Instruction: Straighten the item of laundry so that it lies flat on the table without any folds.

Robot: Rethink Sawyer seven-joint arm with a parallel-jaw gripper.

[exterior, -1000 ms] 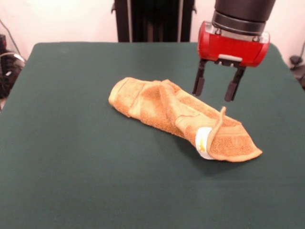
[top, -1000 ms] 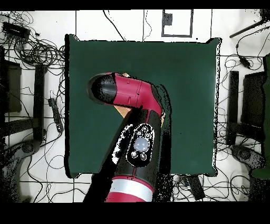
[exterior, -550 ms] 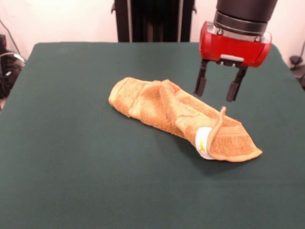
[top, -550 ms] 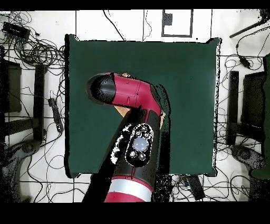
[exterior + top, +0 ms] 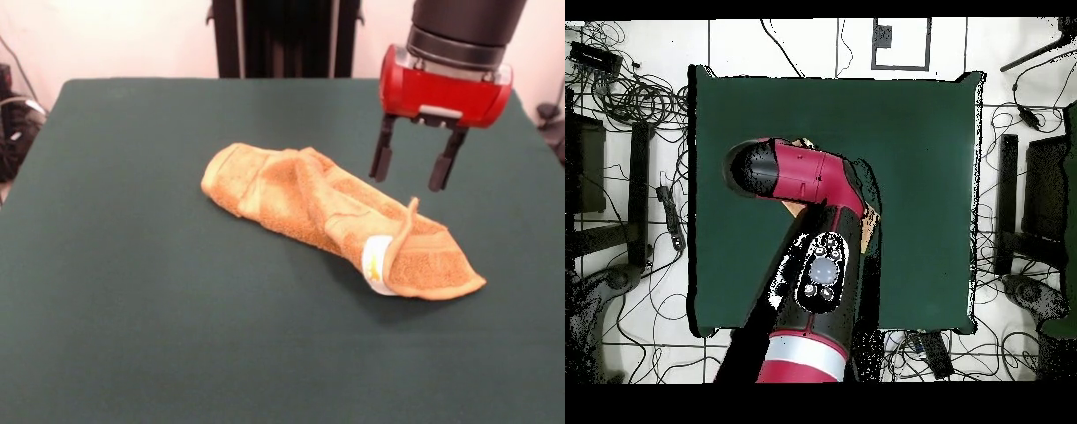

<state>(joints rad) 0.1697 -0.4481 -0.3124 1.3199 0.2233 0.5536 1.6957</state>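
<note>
Hovering with jaws apart, your tool point(image 5: 415, 166) hangs above the towel point(image 5: 335, 216), which runs diagonally below on the tabletop point(image 5: 132, 291).

From overhead my own arm point(image 5: 810, 260) covers nearly all of the towel point(image 5: 869, 217) and my gripper entirely. In the front view the top edge cuts off my arm point(image 5: 468, 22).

Even bright light, soft shadow under towel point(image 5: 335, 216) on table point(image 5: 132, 291); no glare.
</note>
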